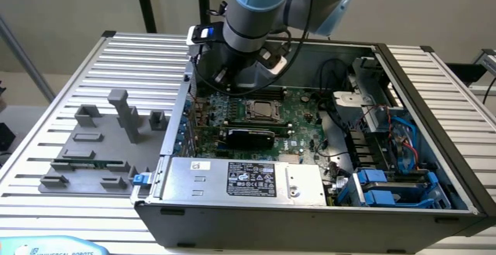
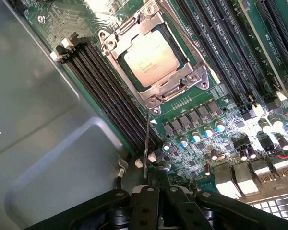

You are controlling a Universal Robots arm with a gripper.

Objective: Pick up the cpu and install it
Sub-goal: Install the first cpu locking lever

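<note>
The cpu (image 2: 151, 60), a flat square chip with a silvery top, lies inside the motherboard socket, ringed by the metal socket frame (image 2: 156, 91). In the exterior view the cpu (image 1: 262, 111) sits mid-board inside the open computer case. My gripper (image 2: 158, 184) hovers above the board a short way off from the socket, fingers pressed together and nothing visible between them. The thin socket lever (image 2: 146, 139) runs from the frame toward my fingertips. The arm (image 1: 248, 28) reaches down into the back of the case.
Black memory slots (image 2: 110, 96) flank the socket, and the grey case wall (image 2: 38, 120) stands close beside them. A power supply (image 1: 248, 179) fills the case front. Grey fixture blocks (image 1: 116, 115) and a green memory stick (image 1: 87, 164) rest on the slatted table at the exterior view's left.
</note>
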